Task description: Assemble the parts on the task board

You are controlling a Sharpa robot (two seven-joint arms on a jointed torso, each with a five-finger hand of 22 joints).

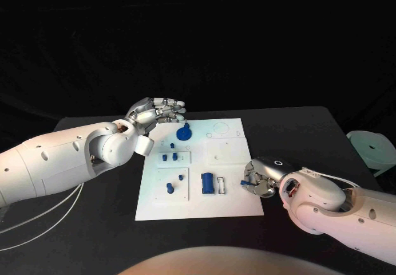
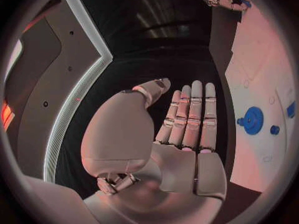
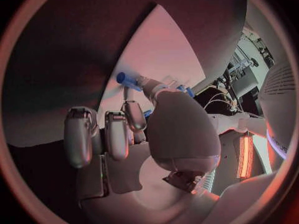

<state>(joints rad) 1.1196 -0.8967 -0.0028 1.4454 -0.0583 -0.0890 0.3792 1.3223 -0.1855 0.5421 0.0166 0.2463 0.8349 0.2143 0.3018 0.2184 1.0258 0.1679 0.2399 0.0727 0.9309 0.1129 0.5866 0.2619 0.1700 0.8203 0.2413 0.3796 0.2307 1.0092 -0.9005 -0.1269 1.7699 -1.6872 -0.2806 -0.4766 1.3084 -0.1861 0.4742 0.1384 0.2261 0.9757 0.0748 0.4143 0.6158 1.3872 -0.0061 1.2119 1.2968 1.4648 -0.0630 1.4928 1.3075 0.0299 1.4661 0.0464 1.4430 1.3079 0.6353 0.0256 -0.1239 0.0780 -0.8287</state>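
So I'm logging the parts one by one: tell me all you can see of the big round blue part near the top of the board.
The round blue part is a flat disc, plastic by its look, with a small knob or tab at its upper edge. It lies flat on the white board, near the board's far left corner, apart from the smaller blue pieces nearer the robot. The left wrist view shows it as a ringed disc with a small stub at one side. The left hand hovers just beyond it, holding nothing; no touch is visible.
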